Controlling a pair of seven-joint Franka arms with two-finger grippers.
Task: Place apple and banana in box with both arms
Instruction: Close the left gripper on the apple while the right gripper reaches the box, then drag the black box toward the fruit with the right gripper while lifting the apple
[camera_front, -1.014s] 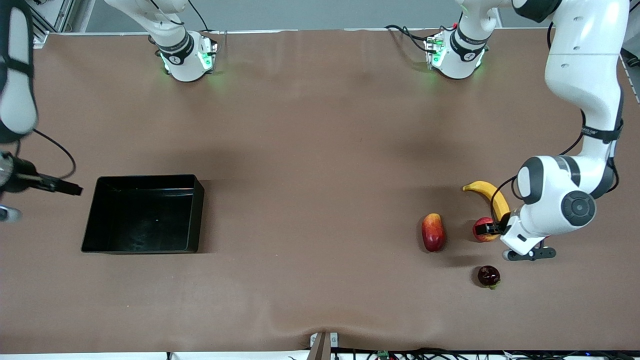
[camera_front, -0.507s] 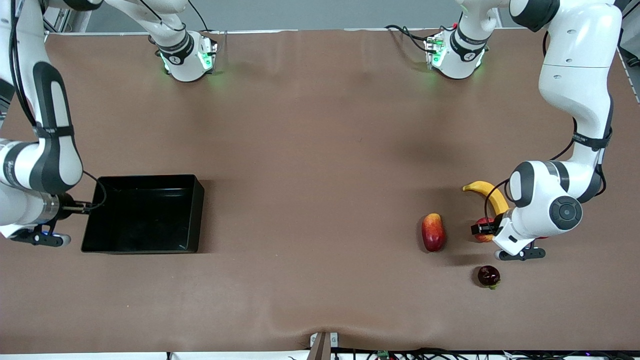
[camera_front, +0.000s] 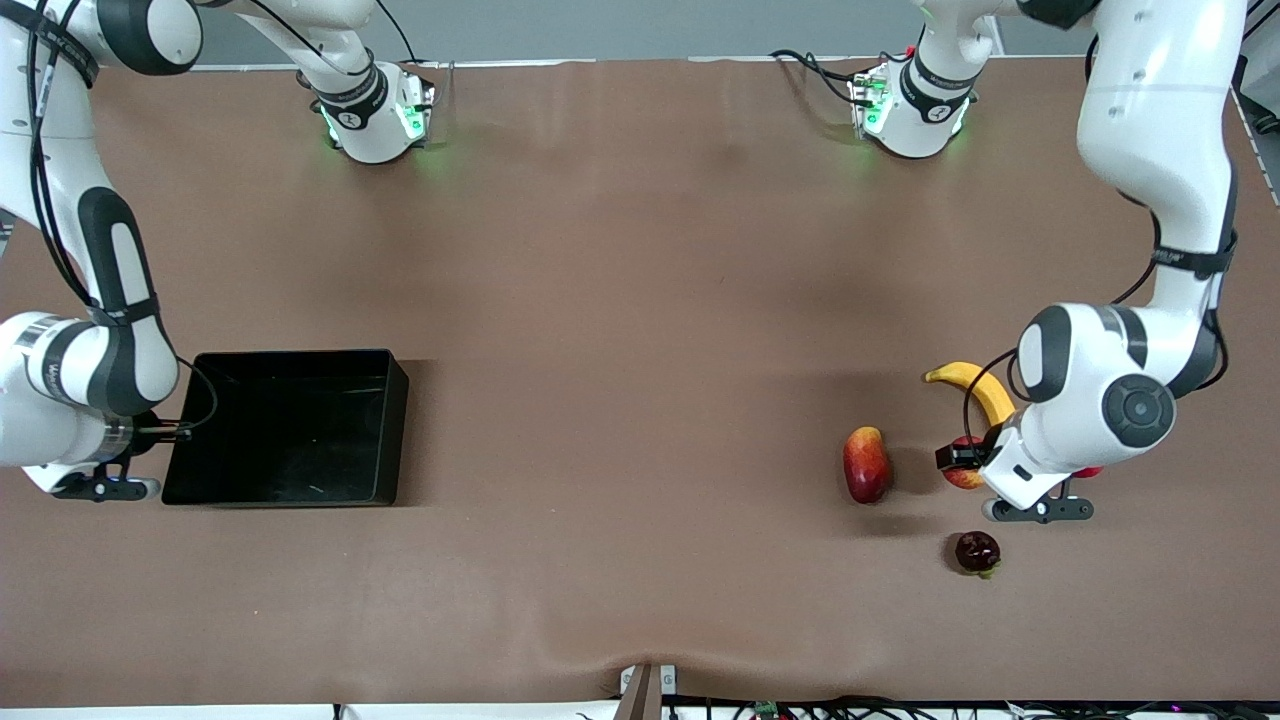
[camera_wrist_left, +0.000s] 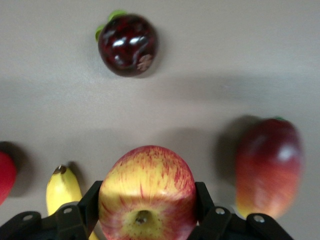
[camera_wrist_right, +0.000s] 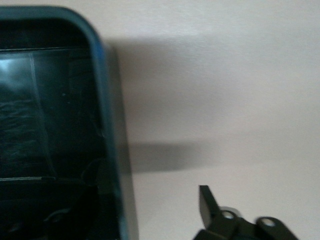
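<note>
My left gripper (camera_front: 962, 462) is shut on the apple (camera_wrist_left: 146, 192), red with yellow streaks, and holds it low over the table beside the banana (camera_front: 978, 388). The apple shows partly under the wrist in the front view (camera_front: 964, 479). The banana's dark tip (camera_wrist_left: 61, 186) lies next to the left gripper's fingers (camera_wrist_left: 201, 200). The black box (camera_front: 286, 427) sits toward the right arm's end of the table. My right gripper (camera_wrist_right: 150, 197) is open at the box's end wall (camera_wrist_right: 109, 150). One finger (camera_wrist_right: 207, 200) is outside the wall; the other is lost in the dark inside.
An elongated red-yellow fruit (camera_front: 867, 463) lies beside the apple, toward the table's middle. A dark red round fruit with a crown (camera_front: 977, 552) lies nearer the front camera. Another red fruit (camera_front: 1088, 472) peeks out under the left wrist. Brown table (camera_front: 640, 300).
The right arm has swung in from the table's end and lowered its gripper to the box's end wall. The left gripper with the apple has shifted slightly toward the table's middle.
</note>
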